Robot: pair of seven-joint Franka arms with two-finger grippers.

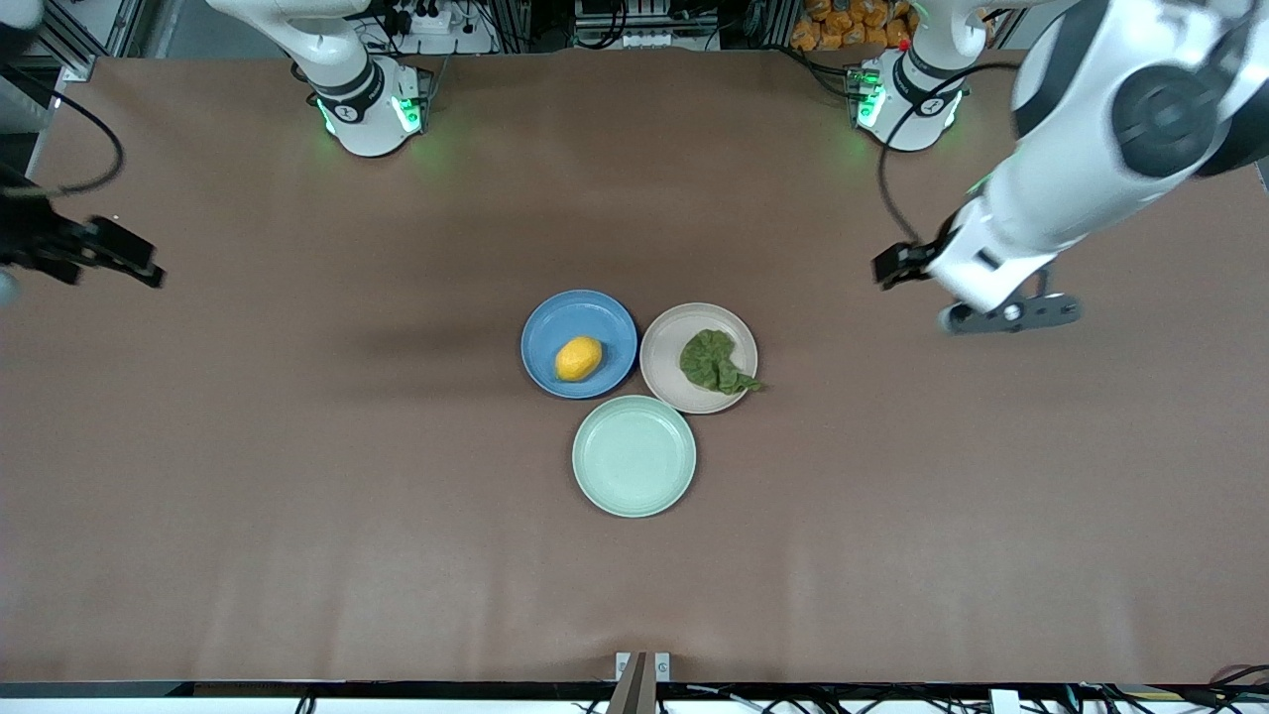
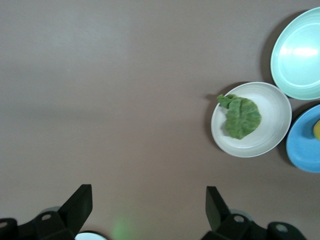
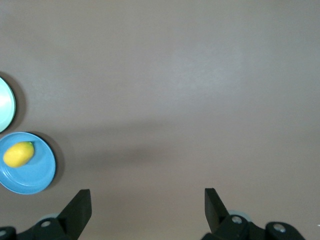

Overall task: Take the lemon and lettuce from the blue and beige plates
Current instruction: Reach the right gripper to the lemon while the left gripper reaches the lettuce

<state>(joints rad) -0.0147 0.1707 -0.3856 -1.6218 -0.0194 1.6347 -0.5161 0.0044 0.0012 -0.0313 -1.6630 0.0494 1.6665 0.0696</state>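
Note:
The lemon (image 1: 579,358) lies on the blue plate (image 1: 553,315) at the table's middle. The lettuce (image 1: 714,362) lies on the beige plate (image 1: 672,332) beside it, its tail over the rim. My left gripper (image 1: 1006,313) is open and empty over bare table toward the left arm's end, apart from the beige plate. In the left wrist view it (image 2: 149,202) shows the lettuce (image 2: 241,117) on the beige plate (image 2: 272,105). My right gripper (image 1: 109,253) is open and empty over the right arm's end. In its wrist view (image 3: 147,205) the lemon (image 3: 18,153) lies on the blue plate (image 3: 37,177).
An empty mint-green plate (image 1: 634,455) touches both plates, nearer the front camera. It also shows in the left wrist view (image 2: 300,55). Brown table cloth (image 1: 297,476) surrounds the plates. A small bracket (image 1: 642,666) sits at the front edge.

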